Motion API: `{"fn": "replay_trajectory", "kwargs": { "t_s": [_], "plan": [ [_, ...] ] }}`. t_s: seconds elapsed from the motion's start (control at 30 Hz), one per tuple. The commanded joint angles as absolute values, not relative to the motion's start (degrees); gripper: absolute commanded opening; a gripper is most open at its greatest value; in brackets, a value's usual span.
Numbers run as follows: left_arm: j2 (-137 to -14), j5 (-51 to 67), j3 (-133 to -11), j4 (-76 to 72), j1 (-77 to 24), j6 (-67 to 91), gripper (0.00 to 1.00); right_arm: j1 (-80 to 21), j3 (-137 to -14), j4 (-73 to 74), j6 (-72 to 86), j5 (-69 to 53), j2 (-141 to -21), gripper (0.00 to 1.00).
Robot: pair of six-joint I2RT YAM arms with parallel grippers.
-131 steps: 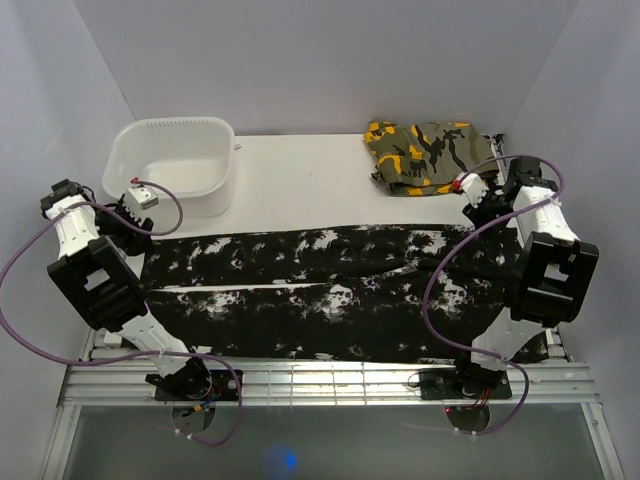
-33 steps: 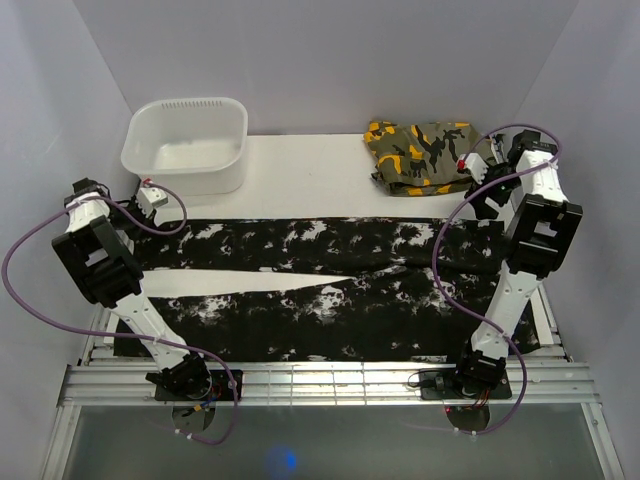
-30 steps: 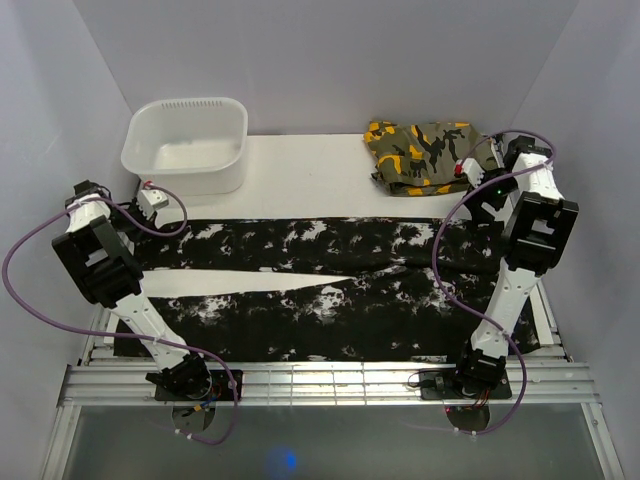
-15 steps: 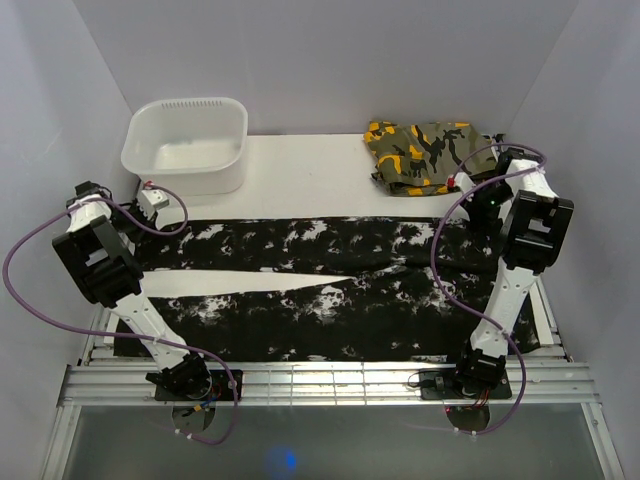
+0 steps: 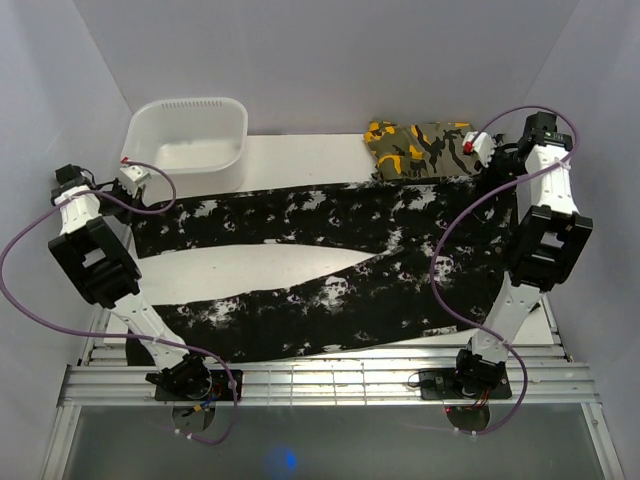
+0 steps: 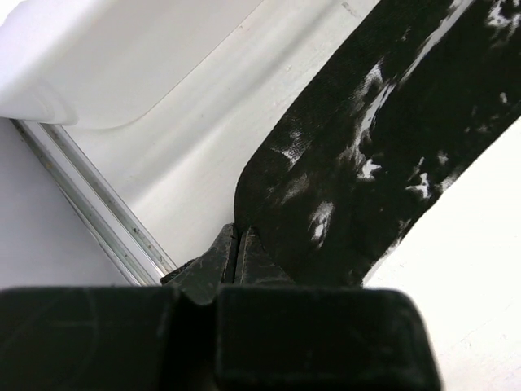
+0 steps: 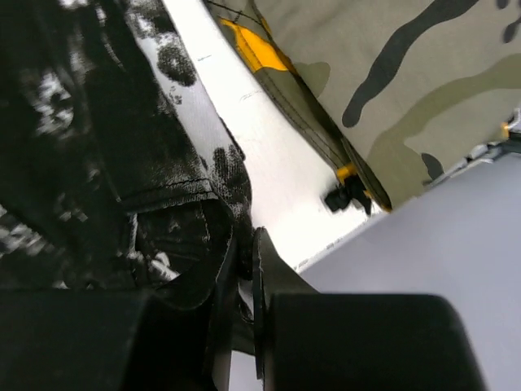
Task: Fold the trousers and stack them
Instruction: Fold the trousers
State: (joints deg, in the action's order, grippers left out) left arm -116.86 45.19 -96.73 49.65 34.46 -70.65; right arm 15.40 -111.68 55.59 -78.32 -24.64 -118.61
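The trousers (image 5: 330,265), black with white splotches, lie lengthwise across the table, the far leg drawn up toward the back and the near leg slanting to the front left. My left gripper (image 5: 140,195) is shut on the far leg's end at the left; in the left wrist view the jaws (image 6: 238,244) pinch the trousers' dark edge (image 6: 391,138). My right gripper (image 5: 487,168) is shut on the waist corner at the far right; in the right wrist view its jaws (image 7: 244,244) clamp a fold of the trousers (image 7: 98,147).
A white tub (image 5: 190,140) stands at the back left, just behind the left gripper, and its wall (image 6: 106,57) fills the left wrist view's top. A folded camouflage garment (image 5: 420,150) lies at the back right, close beside the right gripper (image 7: 391,73). A metal rail (image 5: 320,380) runs along the front.
The right gripper shut on the waist corner. Both arms then rose and moved toward the back, dragging the trousers' far edge with them; the near leg slid and now slants.
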Motion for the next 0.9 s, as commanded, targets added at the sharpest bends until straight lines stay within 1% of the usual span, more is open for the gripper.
{"fn": "replay_trajectory", "kwargs": {
  "t_s": [0.0,0.1,0.13,0.2,0.23,0.27,0.3,0.33,0.37,0.4,0.43,0.47,0.5,0.53,0.57,0.6,0.67,0.77,0.8,0.87],
  "plan": [
    [-106.9,49.2,-93.5,48.0,36.8,-71.0,0.00,17.6,-105.1,53.0,-82.6,-24.4,-109.2,0.08],
    [-102.0,50.6,-90.4,51.6,39.1,-75.6,0.00,19.6,-101.6,53.5,-85.8,-25.1,-104.8,0.08],
    [-98.2,51.1,-87.7,53.2,39.8,-77.6,0.00,20.1,-99.1,54.1,-86.7,-25.7,-101.7,0.08],
    [-94.1,51.9,-84.5,56.9,43.1,-82.8,0.00,22.0,-96.2,54.9,-90.3,-26.5,-98.5,0.08],
    [-92.0,52.3,-81.2,58.6,44.5,-85.1,0.00,22.7,-94.5,55.5,-91.7,-27.0,-95.1,0.08],
    [-88.0,52.5,-79.6,63.1,47.3,-91.2,0.00,23.9,-90.9,56.2,-94.2,-27.2,-93.4,0.08],
    [-86.2,52.2,-77.9,65.5,49.1,-94.4,0.00,24.7,-89.0,57.0,-96.0,-27.5,-90.1,0.08],
    [-84.2,51.9,-74.6,71.0,52.7,-97.7,0.00,26.3,-86.8,58.0,-98.2,-27.2,-88.3,0.08],
    [-81.4,49.6,-73.0,74.8,54.8,-101.6,0.00,27.1,-81.5,58.5,-100.1,-27.0,-86.7,0.08],
    [-80.3,47.7,-71.3,78.1,56.6,-110.6,0.00,28.1,-78.7,58.8,-104.5,-26.5,-83.4,0.08],
    [-79.4,45.1,-69.5,80.4,58.5,-111.4,0.00,28.9,-75.6,58.8,-106.7,-25.2,-81.7,0.08],
    [-78.0,42.0,-64.2,80.5,60.4,-112.1,0.00,30.6,-72.8,58.8,-108.6,-24.5,-80.4,0.08],
    [-76.0,34.7,-61.1,80.5,61.8,-115.9,0.00,31.4,-67.4,59.2,-112.3,-23.7,-78.2,0.08],
    [-75.6,30.2,-58.0,80.4,62.9,-118.1,0.00,31.9,-64.6,59.4,-113.6,-21.7,-77.3,0.08],
    [-75.7,24.9,-51.8,80.3,64.3,-119.8,0.00,32.8,-62.0,59.3,-114.9,-20.5,-76.6,0.08],
    [-77.0,17.5,-49.3,79.6,64.9,-120.4,0.00,33.2,-56.7,59.1,-117.2,-19.4,-75.3,0.08],
    [-79.9,13.1,-45.6,74.8,65.6,-117.8,0.00,34.3,-51.9,58.1,-119.1,-15.7,-75.0,0.08],
    [-84.8,13.7,-43.3,67.3,65.6,-112.5,0.00,34.5,-45.4,54.1,-118.6,-12.3,-75.6,0.08],
    [-85.7,13.9,-43.7,66.7,65.6,-111.9,0.00,34.5,-45.0,53.6,-118.0,-11.9,-76.5,0.08],
    [-88.4,17.2,-48.5,68.1,65.6,-109.8,0.00,34.6,-47.4,53.5,-114.5,-12.8,-77.9,0.08]
  ]
}}
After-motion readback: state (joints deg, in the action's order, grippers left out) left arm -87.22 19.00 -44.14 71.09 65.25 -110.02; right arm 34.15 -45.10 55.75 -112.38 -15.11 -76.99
